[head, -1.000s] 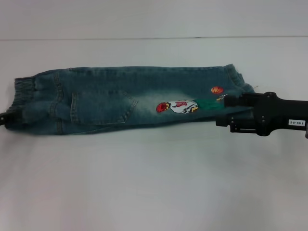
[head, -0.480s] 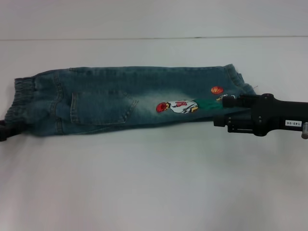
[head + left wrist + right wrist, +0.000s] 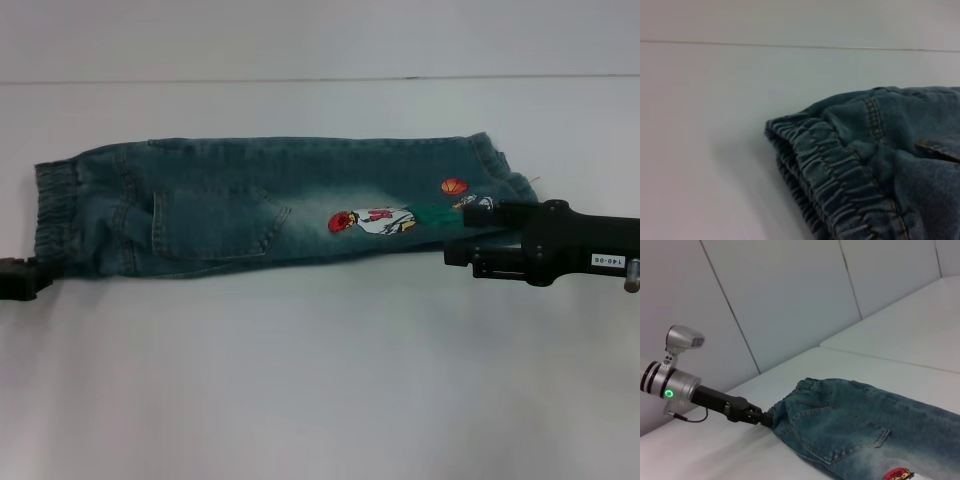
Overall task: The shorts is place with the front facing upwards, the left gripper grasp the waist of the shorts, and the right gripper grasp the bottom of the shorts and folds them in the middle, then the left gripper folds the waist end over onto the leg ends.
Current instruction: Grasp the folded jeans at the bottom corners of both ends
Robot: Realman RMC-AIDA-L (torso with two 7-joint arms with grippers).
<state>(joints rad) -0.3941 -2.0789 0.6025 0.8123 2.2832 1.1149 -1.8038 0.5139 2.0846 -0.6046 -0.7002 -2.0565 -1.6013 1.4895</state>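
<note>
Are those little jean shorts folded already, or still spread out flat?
Folded once lengthwise: the shorts lie as one narrow strip on the table, elastic waist at one end, leg hems at the other. Not yet folded end to end.

The faded blue denim shorts [image 3: 270, 205] looked coarse and matt, their ruched elastic waistband [image 3: 832, 172] puckered; the white table [image 3: 320, 380] was smooth.

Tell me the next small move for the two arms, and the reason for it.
Probably the left gripper should take hold of the waist of the shorts and lift it toward the leg ends. The shorts already lie doubled lengthwise, the left gripper sits at the waist's near corner, and the right gripper is at the leg end, possibly in the way.
</note>
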